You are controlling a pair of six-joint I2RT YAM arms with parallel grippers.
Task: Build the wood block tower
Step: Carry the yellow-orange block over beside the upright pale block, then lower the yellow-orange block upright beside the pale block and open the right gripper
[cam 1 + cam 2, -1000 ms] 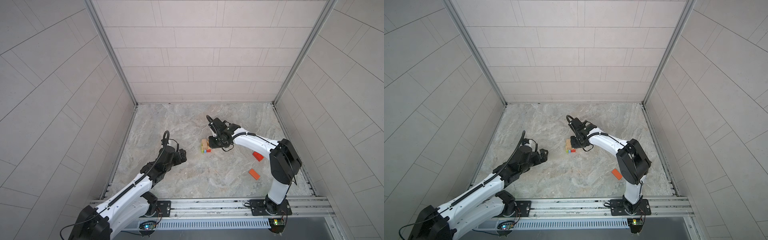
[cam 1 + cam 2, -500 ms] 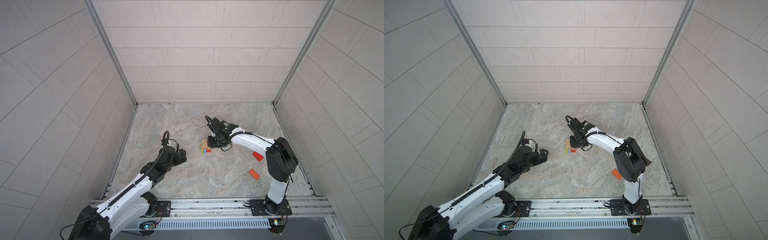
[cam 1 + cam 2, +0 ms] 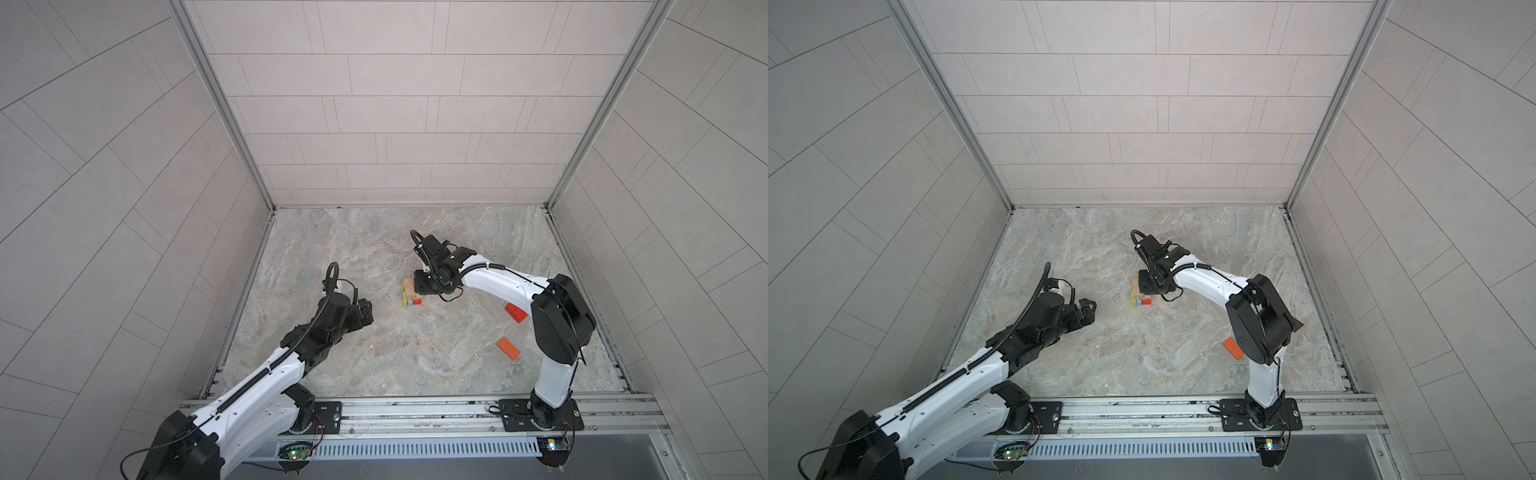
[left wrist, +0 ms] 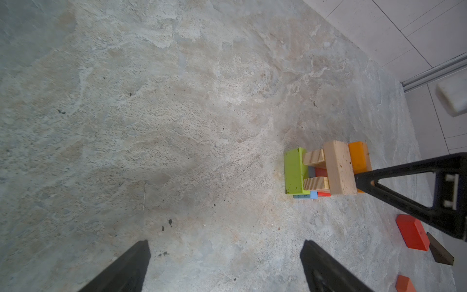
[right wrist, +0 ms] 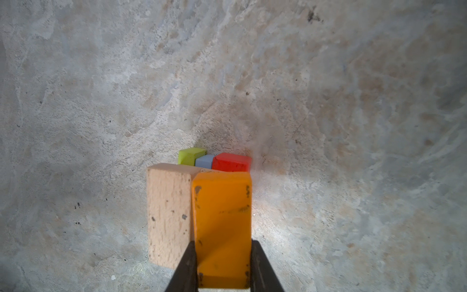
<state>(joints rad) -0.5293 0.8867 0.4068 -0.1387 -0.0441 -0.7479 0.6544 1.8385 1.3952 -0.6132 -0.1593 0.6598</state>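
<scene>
Top views: reaching in from the rail on the right, folding the elbow high and stretching the forearm toward the middle of the worktop (image 3: 374,357). Pointing the right gripper (image 3: 419,289) down onto the tower (image 3: 409,296), which is standing near the worktop's centre. On the left, lying low and extending forward, holding the left gripper (image 3: 366,311) well apart from the tower. Showing a loose red block (image 3: 515,312) and a loose orange block (image 3: 509,348) lying flat on the right, apart from each other.

Left wrist view: looking past the left gripper's two fingers (image 4: 131,265), spread wide and gripping nothing. Showing the tower in crossed layers: a green block (image 4: 294,172) with blue and red edges lowest, two tan planks crosswise above, then a tan block (image 4: 338,166) and the orange block (image 4: 357,156) lying side by side on top. Showing a dark brown block (image 4: 439,250) just beside the loose red block.

Right wrist view: clamping the orange block lengthwise between both fingers (image 5: 188,263), pressing it alongside the tan block. Showing the ends of the green block, a blue block (image 5: 204,161) and a red block (image 5: 232,161) peeking out beyond. Not possible to tell whether the orange block is fully resting on the layer beneath.
</scene>
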